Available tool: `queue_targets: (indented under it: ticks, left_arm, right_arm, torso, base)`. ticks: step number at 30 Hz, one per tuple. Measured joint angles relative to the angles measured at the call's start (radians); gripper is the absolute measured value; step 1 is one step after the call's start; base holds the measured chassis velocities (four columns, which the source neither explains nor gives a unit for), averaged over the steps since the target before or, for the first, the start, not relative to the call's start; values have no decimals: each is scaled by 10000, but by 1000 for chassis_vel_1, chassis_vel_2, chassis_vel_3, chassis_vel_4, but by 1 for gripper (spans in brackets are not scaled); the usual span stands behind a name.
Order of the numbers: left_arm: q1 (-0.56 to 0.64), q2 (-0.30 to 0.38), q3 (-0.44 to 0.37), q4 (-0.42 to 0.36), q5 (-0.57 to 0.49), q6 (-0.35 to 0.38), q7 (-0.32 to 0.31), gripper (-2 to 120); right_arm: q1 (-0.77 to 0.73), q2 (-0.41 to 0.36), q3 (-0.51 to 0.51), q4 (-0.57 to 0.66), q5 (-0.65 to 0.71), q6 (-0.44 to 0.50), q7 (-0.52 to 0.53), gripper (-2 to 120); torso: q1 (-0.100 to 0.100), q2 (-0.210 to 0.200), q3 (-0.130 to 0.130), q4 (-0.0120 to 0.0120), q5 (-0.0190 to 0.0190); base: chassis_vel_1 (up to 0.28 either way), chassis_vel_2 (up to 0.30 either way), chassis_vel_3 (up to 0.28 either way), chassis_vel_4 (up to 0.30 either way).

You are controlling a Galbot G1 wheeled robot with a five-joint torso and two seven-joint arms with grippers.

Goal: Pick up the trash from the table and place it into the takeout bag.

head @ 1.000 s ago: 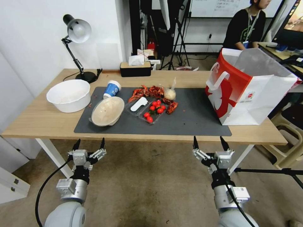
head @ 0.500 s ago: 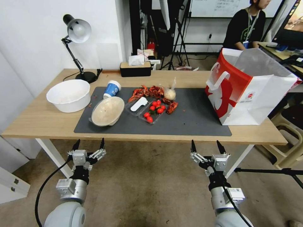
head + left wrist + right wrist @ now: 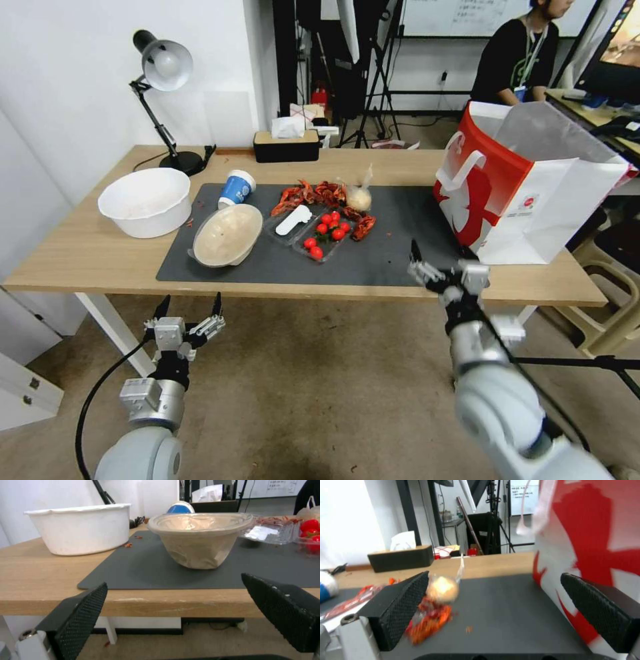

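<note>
On the table (image 3: 87, 257), the dark mat (image 3: 400, 257) carries the trash: a beige lidded bowl (image 3: 228, 235), a blue-and-white paper cup (image 3: 237, 188), red shells (image 3: 313, 193), a clear tray of tomatoes (image 3: 325, 239) and a clear bag with a beige ball (image 3: 359, 197). The red-and-white takeout bag (image 3: 520, 193) stands open at the table's right end. My right gripper (image 3: 440, 257) is open at the mat's front right, close to the takeout bag (image 3: 593, 542), facing the ball bag (image 3: 442, 588). My left gripper (image 3: 189, 303) hangs open below the front edge, facing the bowl (image 3: 200, 540).
A large white basin (image 3: 147, 200) sits left of the mat, with a desk lamp (image 3: 163, 67) and a black tissue box (image 3: 287, 143) at the back edge. A beige stool (image 3: 613, 293) and a tripod leg stand to the right of the table.
My right arm has moved from in front of the table edge and reached forward over the mat's front right. The left arm has not moved.
</note>
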Motion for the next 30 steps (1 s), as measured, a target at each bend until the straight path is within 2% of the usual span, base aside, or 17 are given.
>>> queue_targets:
  ticks: [2, 4, 5, 7, 8, 11, 12, 15, 16, 19, 22, 30]
  left_arm:
    - [1, -10, 1, 0, 16, 0, 0, 100]
    - [3, -32, -5, -7, 33, 0, 1, 100]
    - [3, -32, -5, -7, 33, 0, 1, 100]
    - [23, -86, -47, -13, 45, 0, -2, 100]
    - [23, -86, -47, -13, 45, 0, -2, 100]
    - [63, -141, -99, -19, 53, -40, -12, 100]
    - [63, -141, -99, -19, 53, -40, -12, 100]
    - [75, -164, -123, -4, 58, -85, -22, 100]
    - [75, -164, -123, -4, 58, -85, -22, 100]
    - [67, -171, -151, 1, 57, -106, -30, 100]
    - [58, -173, -166, 20, 55, -108, -37, 100]
    - [31, -169, -194, 49, 22, -118, -54, 100]
  right_arm:
    - [561, -79, -215, -294, 295, -108, 75, 99]
    - [1940, -177, -811, -1113, 1017, -306, 297, 99]
    - [1940, -177, -811, -1113, 1017, -306, 297, 99]
    - [3897, -49, -1913, -2498, 2168, -597, 681, 99]
    - [3897, -49, -1913, -2498, 2168, -597, 681, 99]
    - [5767, 360, -3065, -3931, 3347, -895, 1033, 99]
    - [5767, 360, -3065, -3931, 3347, -895, 1033, 99]
    - [6752, 685, -3737, -5012, 3987, -995, 1150, 99]
    - [6752, 685, -3737, -5012, 3987, -995, 1150, 99]
    - [7474, 988, -4264, -6224, 4322, -1101, 1220, 99]
    - [7890, 1191, -4554, -6901, 4473, -1183, 1240, 99]
    - [8673, 1696, -5083, -8200, 4839, -1238, 1163, 96]
  torso:
    - [0, 0, 0, -2, 2]
    - [0, 0, 0, 5, 1]
    - [0, 0, 0, 5, 1]
    - [2, -1, 1, 4, 0]
    - [2, -1, 1, 4, 0]
    - [2, -1, 2, 2, 0]
    - [2, -1, 2, 2, 0]
    - [2, -1, 1, 2, 0]
    - [2, -1, 1, 2, 0]
    - [1, -1, 1, 1, 1]
    - [1, -1, 0, 0, 0]
    - [1, 0, 0, 1, 1]
  base:
    - [0, 0, 0, 0]
    - [0, 0, 0, 0]
    - [0, 0, 0, 0]
    - [0, 0, 0, 0]
    - [0, 0, 0, 0]
    - [0, 0, 0, 0]
    - [0, 0, 0, 0]
    - [0, 0, 0, 0]
    - [0, 0, 0, 0]
    - [0, 0, 0, 0]
    - [0, 0, 0, 0]
    - [0, 0, 0, 0]
